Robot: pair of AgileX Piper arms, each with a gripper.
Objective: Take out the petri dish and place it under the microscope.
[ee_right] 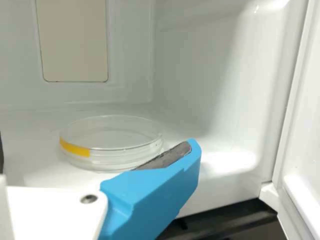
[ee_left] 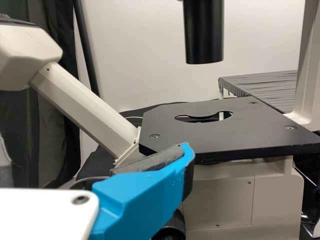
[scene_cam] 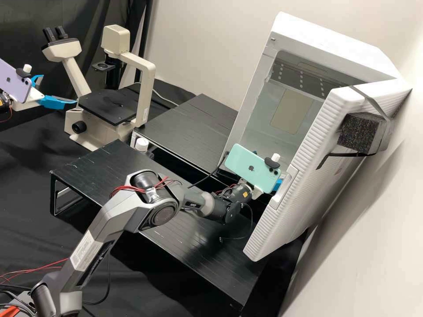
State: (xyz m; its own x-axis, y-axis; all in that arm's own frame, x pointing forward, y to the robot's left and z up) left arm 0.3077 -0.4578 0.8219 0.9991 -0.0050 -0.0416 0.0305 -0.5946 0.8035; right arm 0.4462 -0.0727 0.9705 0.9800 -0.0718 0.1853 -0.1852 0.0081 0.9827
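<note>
From the lower left, nearest of all, the grey right arm (scene_cam: 128, 207) stretches toward the white cabinet (scene_cam: 339, 48), crossing above a low black table (scene_cam: 189, 255) that stands in front of it. A mint phone (scene_cam: 251, 165) rides on that arm beside the cabinet's mouth, where the right gripper (scene_cam: 277, 185) sits with its 2 blue fingers spread well apart and nothing held between them. Just inside the cabinet, the clear petri dish (ee_right: 115, 142), a yellow strip (ee_right: 75, 148) on its rim, lies flat on the white floor near 1 fingertip; whether they touch, I can't tell. Beside the cabinet, on its left, is a 2nd black table (scene_cam: 194, 127). Well left of the cabinet, the left gripper (scene_cam: 57, 90) hangs next to the microscope (scene_cam: 143, 75), its 2 fingers parted and holding nothing, with a lilac phone (scene_cam: 13, 81) mounted behind them. The microscope stands between that gripper and the cabinet, its black stage (scene_cam: 105, 105) bare of any dish.
</note>
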